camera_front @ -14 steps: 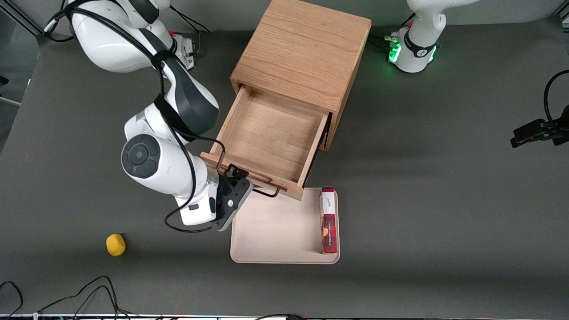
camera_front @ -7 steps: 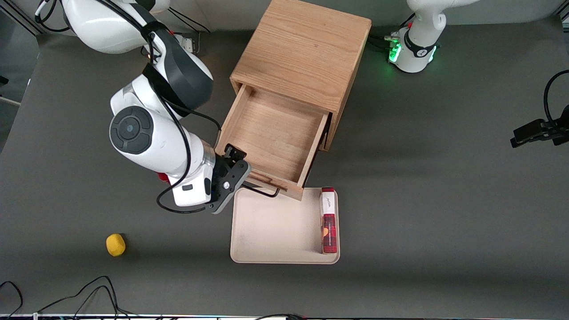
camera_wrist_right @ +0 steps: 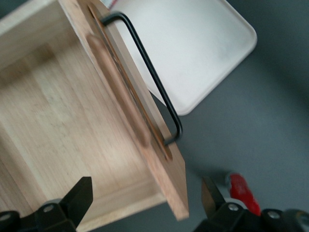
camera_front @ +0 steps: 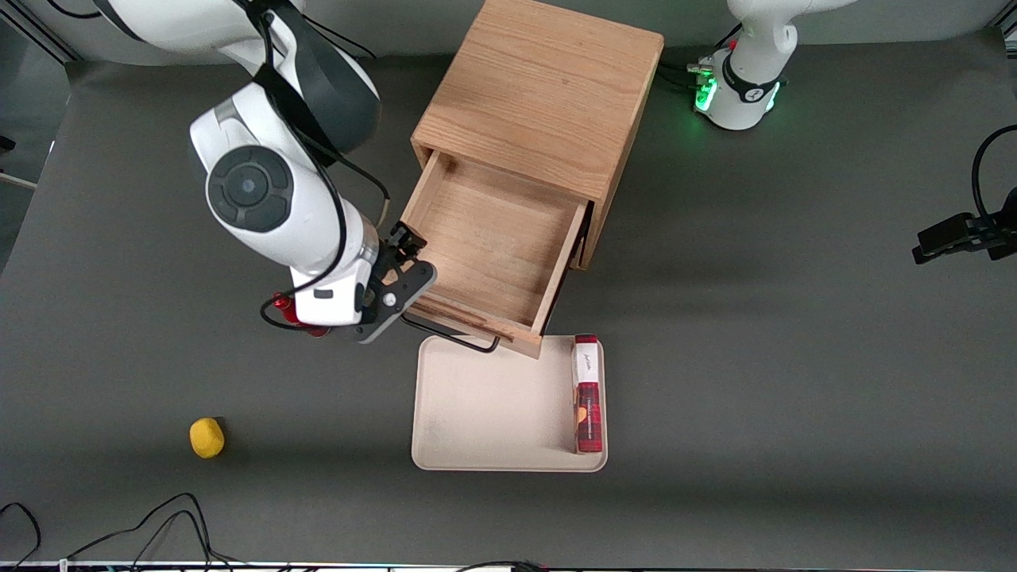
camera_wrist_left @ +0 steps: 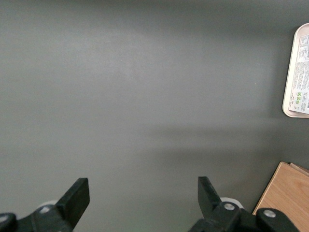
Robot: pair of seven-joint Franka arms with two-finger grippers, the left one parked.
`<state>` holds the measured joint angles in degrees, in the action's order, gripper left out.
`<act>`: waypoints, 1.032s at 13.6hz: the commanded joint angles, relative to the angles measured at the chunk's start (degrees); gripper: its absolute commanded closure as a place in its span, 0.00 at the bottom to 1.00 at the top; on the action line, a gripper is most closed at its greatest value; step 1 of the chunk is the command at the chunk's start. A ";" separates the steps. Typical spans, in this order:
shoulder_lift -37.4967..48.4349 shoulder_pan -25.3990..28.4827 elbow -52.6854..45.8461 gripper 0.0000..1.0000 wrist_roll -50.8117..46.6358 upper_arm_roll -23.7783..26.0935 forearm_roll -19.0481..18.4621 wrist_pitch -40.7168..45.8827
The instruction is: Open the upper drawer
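Since the earlier frames the right arm's gripper (camera_front: 397, 278) has stayed open near the thin black wire handle (camera_front: 453, 338), only rising and shifting a little. It now hangs beside the corner of the upper drawer (camera_front: 493, 246), its fingers spread and holding nothing — the wrist view shows both fingertips apart with the drawer's front panel and handle (camera_wrist_right: 149, 77) between and below them, untouched.

That light oak drawer stands pulled well out of the wooden cabinet (camera_front: 540, 87), its empty floor fully exposed, its front edge reaching over the rim of the beige tray (camera_front: 477, 429) nearer the front camera. On the tray lies a red carton (camera_front: 588, 393); a small yellow object (camera_front: 206, 438) sits well apart on the dark table.

By my judgement the opening is done — all that seems left is for the arm to clear off.
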<state>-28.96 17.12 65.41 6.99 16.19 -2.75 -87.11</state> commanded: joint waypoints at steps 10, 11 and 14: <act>16.21 -16.13 15.62 0.00 -12.87 -0.19 1.25 5.62; 16.56 -18.42 16.06 0.00 -13.67 0.50 3.35 6.67; 19.37 -20.97 19.12 0.00 -12.80 0.60 3.37 5.98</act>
<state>-13.15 -1.61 80.50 -4.31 16.06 -0.71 -80.67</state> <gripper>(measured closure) 0.000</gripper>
